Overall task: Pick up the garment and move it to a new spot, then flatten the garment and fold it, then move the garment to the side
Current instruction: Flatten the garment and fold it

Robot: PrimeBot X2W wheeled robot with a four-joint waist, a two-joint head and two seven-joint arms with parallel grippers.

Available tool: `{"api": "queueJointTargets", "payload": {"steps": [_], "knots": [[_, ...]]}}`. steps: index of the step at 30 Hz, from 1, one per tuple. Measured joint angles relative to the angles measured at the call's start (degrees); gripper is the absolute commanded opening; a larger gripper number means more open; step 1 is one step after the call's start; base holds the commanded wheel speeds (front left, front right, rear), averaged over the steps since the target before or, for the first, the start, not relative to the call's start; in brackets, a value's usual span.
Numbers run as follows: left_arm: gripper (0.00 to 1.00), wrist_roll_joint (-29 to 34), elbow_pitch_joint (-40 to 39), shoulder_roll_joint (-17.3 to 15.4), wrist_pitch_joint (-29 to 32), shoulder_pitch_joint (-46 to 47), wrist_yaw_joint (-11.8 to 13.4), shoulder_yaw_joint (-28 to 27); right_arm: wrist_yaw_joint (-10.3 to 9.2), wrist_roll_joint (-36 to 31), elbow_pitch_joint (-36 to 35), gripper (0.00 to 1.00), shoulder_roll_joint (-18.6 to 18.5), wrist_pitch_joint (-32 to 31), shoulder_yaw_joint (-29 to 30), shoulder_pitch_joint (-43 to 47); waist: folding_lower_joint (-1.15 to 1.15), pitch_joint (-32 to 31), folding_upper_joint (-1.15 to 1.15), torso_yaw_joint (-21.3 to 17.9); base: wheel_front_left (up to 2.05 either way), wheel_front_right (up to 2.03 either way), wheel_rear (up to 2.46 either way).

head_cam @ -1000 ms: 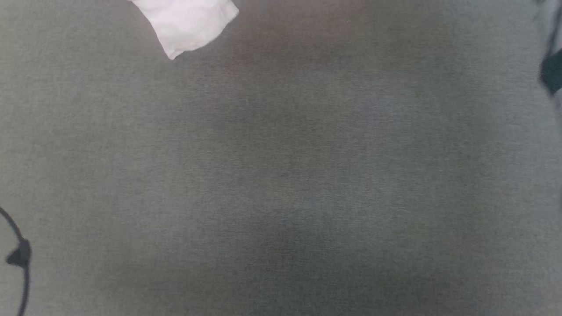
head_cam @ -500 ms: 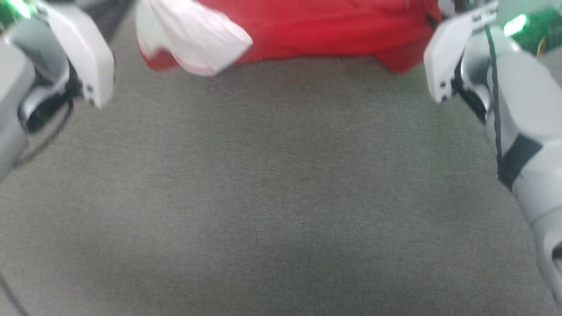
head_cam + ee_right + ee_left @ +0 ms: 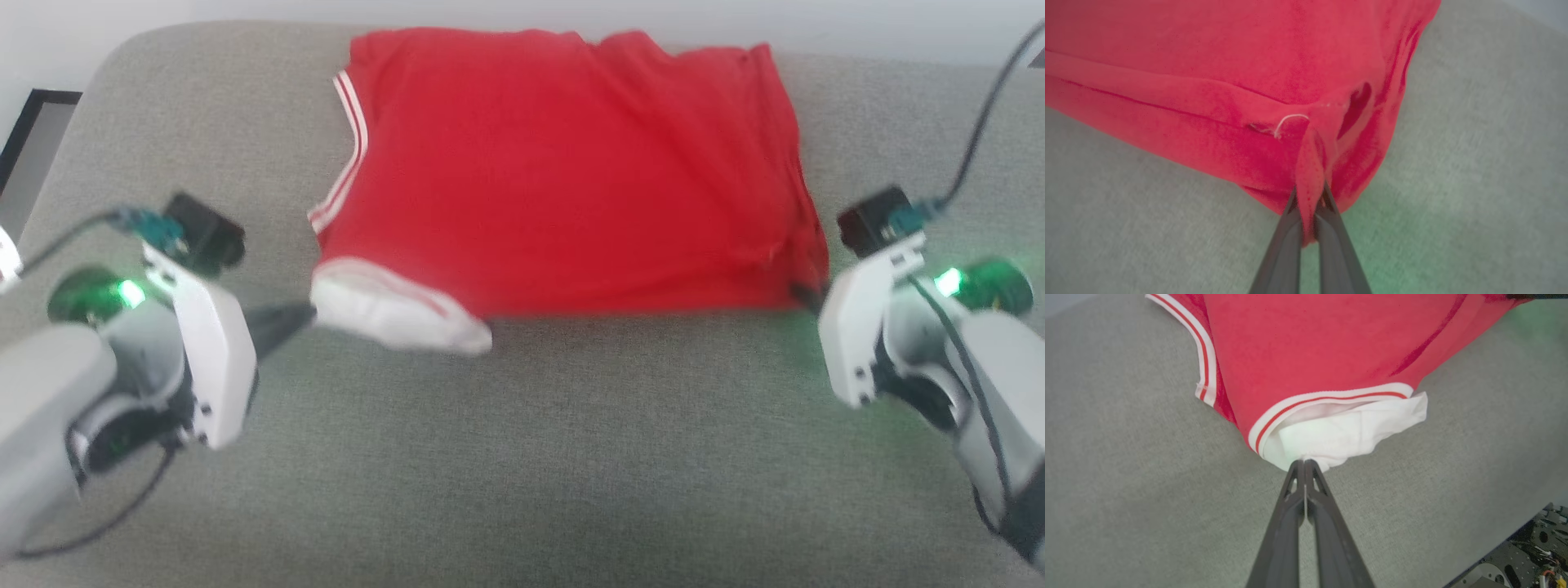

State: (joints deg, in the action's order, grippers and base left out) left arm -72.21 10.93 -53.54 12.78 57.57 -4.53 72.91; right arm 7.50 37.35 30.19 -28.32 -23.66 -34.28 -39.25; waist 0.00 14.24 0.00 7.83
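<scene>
Just one garment point(image 3: 563, 171), pinched twice (left gripper point(image 3: 1304, 463), right gripper point(image 3: 1309, 192))

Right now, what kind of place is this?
Likely a home-style room or mock-up: the garment lies on a grey upholstered cushion with a rounded corner, like a sofa or ottoman, with a pale wall behind.

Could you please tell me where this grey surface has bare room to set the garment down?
The widest bare patch of the cushion lies between the near edge of the garment and the robot. A smaller one sits left of the striped sleeve. It is crowded at the near corners, where the left gripper and right gripper pinch cloth.
</scene>
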Motion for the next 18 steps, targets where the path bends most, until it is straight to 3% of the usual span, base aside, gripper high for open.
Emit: {"api": "queueJointTargets", "payload": {"steps": [8,18], "knots": [[0.00,-2.5,-9.9,-4.1,3.7,-9.7,5.8,0.3,0.00,6.4,-13.4,0.00,-6.1,-6.1,2.2,13.1,0.00,-1.0,0.00,0.0,0.00,0.00,0.00],[0.00,-5.1,-17.9,-6.9,5.8,-20.3,10.8,0.4,-0.01,11.5,-25.1,0.00,-9.2,-13.0,7.1,26.9,0.00,-1.4,0.00,0.1,0.00,0.00,0.00]]}}
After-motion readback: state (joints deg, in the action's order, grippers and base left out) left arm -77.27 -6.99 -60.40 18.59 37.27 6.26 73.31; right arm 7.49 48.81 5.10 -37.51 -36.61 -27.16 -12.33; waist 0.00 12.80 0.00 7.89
